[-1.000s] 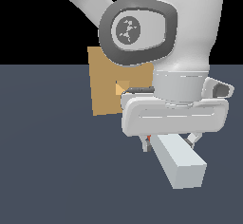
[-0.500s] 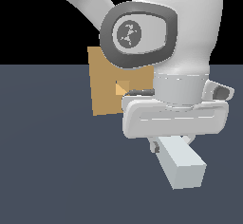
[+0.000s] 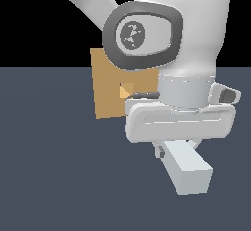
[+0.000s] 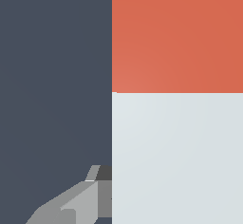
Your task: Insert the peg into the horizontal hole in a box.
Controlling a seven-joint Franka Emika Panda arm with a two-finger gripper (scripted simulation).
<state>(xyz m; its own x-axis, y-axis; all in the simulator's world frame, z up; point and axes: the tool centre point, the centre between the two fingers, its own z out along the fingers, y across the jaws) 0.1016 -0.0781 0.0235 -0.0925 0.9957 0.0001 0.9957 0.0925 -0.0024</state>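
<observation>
Pale peg (image 3: 187, 171) juts near the upright tan box (image 3: 109, 90) with its central hole (image 3: 126, 91)

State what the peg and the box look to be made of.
Peg: smooth, matte, pale grey-white with a red-orange end; flat untextured faces suggest painted plastic or wood, no telling which in a render. Box: flat tan, cardboard-like in colour only, no grain or gloss; the hole shows lighter orange.

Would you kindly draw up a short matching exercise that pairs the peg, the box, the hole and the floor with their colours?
Things:
1. peg
2. box
3. hole
4. floor

Colours:
A. dark slate blue-grey
B. lighter orange
C. tan cardboard brown
D. pale grey-white with a red-orange end

Pairs: 1-D, 2-C, 3-B, 4-A. The red-orange end shows only in the wrist view.
</observation>
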